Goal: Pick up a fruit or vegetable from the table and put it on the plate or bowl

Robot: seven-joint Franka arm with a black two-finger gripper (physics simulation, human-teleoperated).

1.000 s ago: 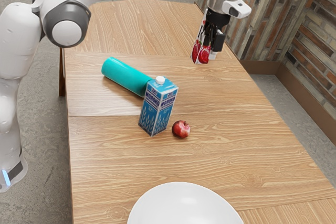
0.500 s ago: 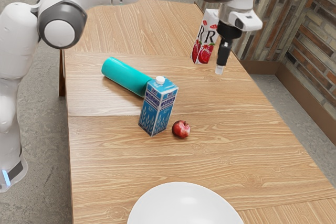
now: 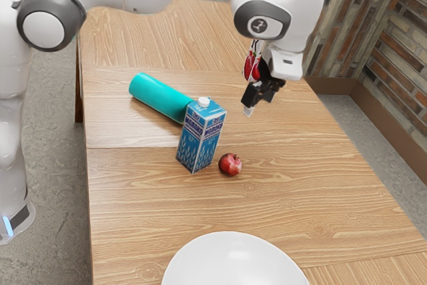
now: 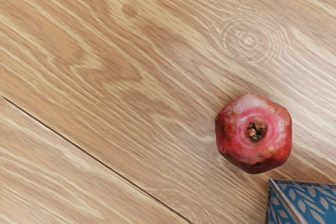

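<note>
exterior camera overlooks the table (image 3: pixel 300 185) from afar; wrist camera faces straight down, close; both share pomegranate (image 3: pixel 230 164) (image 4: pixel 253 133), carton (image 3: pixel 200 135) (image 4: pixel 302 203).

The table (image 3: pixel 320 185) is matt wood, the pomegranate (image 4: pixel 253 133) leathery (faintly glossy), the blue carton (image 3: pixel 200 139) paper.

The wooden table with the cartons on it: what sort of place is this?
Probably a simulated home dining or kitchen corner: a wooden table carries a milk carton, a pomegranate and a white plate, with a brick-and-plank wall behind.
</note>
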